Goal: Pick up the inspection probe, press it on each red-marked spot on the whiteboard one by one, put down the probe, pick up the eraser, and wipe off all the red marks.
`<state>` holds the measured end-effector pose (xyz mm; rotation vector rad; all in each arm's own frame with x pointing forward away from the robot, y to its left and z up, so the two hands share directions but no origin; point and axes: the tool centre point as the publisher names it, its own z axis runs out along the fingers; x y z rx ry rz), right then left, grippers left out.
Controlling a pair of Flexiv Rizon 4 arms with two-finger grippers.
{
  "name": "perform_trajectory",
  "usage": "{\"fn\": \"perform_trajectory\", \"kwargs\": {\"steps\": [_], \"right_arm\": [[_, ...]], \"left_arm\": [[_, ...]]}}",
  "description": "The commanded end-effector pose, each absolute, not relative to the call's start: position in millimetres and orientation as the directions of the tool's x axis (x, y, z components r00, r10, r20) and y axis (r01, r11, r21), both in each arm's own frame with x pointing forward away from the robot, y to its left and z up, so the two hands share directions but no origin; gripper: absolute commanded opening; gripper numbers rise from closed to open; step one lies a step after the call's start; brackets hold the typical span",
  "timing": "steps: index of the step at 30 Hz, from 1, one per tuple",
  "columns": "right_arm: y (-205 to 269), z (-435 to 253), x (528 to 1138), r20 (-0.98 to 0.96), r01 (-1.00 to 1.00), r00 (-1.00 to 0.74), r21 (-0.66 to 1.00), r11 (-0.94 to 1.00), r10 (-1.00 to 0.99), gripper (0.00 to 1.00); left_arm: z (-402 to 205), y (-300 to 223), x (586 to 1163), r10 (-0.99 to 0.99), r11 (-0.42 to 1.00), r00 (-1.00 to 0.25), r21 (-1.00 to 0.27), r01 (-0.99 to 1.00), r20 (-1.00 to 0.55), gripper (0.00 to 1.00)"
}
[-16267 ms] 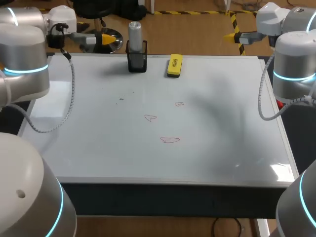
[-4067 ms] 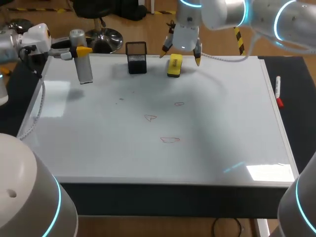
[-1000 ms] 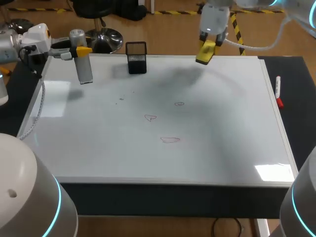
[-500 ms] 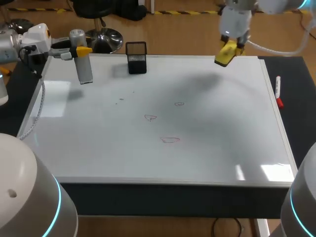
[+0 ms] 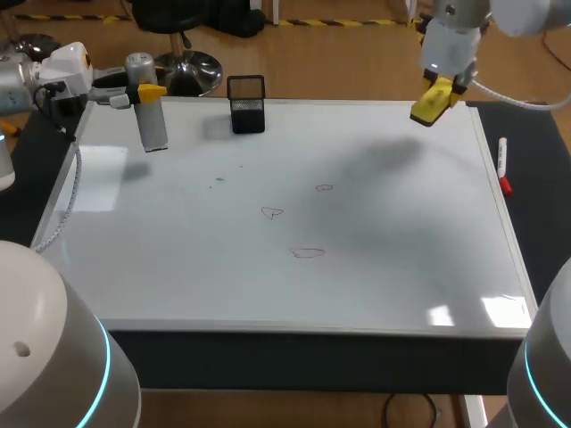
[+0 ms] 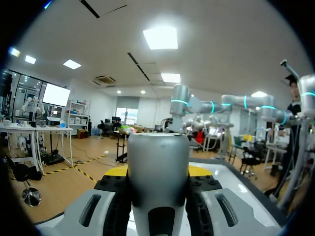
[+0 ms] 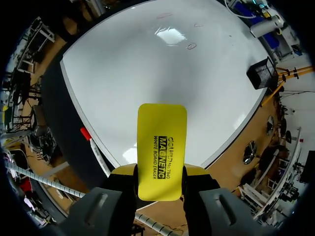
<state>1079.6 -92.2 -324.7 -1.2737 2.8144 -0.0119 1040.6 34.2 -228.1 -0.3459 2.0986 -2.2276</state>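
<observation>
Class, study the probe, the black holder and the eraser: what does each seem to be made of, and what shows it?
Probe: smooth silver-grey with a soft sheen; metal or painted plastic, unclear which.
Black holder: likely wire mesh, as its walls look like a fine, partly see-through grid.
Eraser: probably hard plastic, bright yellow with a smooth printed face.

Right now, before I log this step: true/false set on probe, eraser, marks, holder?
1. The left gripper is shut on the probe. True.
2. The right gripper is shut on the eraser. True.
3. Three red marks show on the whiteboard. True.
4. The eraser rests on the whiteboard. False: it hangs above the far right corner.
5. The black holder has the probe in it. False: it looks empty.
6. The left gripper is over the red marks. False: it is at the far left edge.
</observation>
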Motion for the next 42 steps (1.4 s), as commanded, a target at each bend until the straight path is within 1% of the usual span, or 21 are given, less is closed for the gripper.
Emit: {"fn": "perform_trajectory", "kwargs": {"steps": [1, 29, 36, 42], "right_arm": [[-94.0, -317.8, 1078.9, -0.042, -0.753, -0.657, -0.013, 0.658, -0.753, 0.0], [-93.5, -316.5, 1078.2, -0.046, -0.75, -0.66, -0.007, 0.661, -0.75, 0.0], [-93.5, -316.5, 1078.2, -0.046, -0.75, -0.66, -0.007, 0.661, -0.75, 0.0], [-93.5, -316.5, 1078.2, -0.046, -0.75, -0.66, -0.007, 0.661, -0.75, 0.0]], "left_arm": [[-226.6, 33.5, 1038.7, -0.203, -0.07, -0.972, -0.992, -0.106, 0.118, 0.0], [-226.6, 33.5, 1038.7, -0.203, -0.07, -0.972, -0.992, -0.106, 0.118, 0.0], [-221.0, 4.8, 1018.4, -0.114, -0.076, -0.991, -0.995, -0.064, 0.072, 0.0], [-213.6, -35.3, 987.4, -0.004, -0.105, -0.999, -0.994, -0.039, 0.039, 0.0]]}}
